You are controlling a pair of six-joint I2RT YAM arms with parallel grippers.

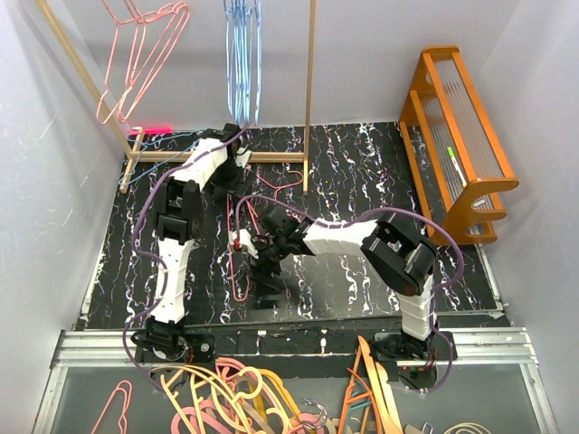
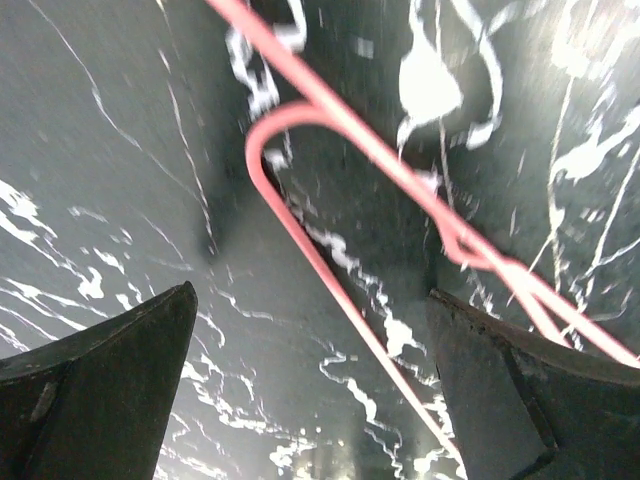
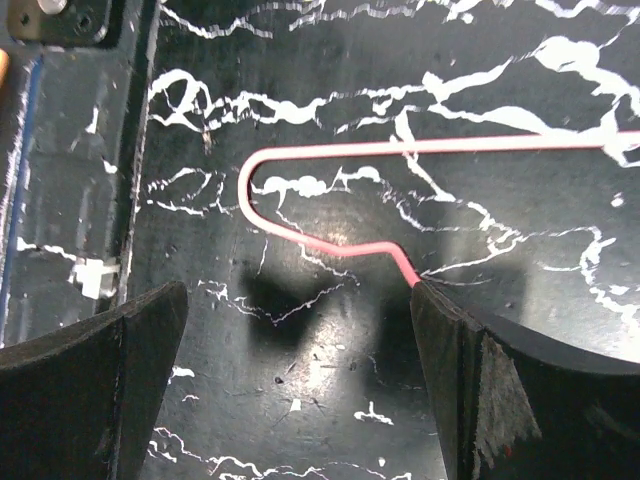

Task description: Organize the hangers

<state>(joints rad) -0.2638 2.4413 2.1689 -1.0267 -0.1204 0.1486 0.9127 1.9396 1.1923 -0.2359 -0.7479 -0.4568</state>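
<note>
Between the open fingers of the right hand [image 3: 298, 300] lies the pink hanger [image 3: 400, 147], wire touching one finger.

Wooden rack [image 1: 310, 90] back left, orange stand [image 1: 457, 145] right, pink hangers [image 1: 240, 297] centre, mat [image 1: 362, 172] otherwise open

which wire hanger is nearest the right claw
The pink-red hanger lying flat on the table beside the right claw; another pink hanger also lies on the table, and other pink hangers and light blue hangers hang on the rack.
</note>
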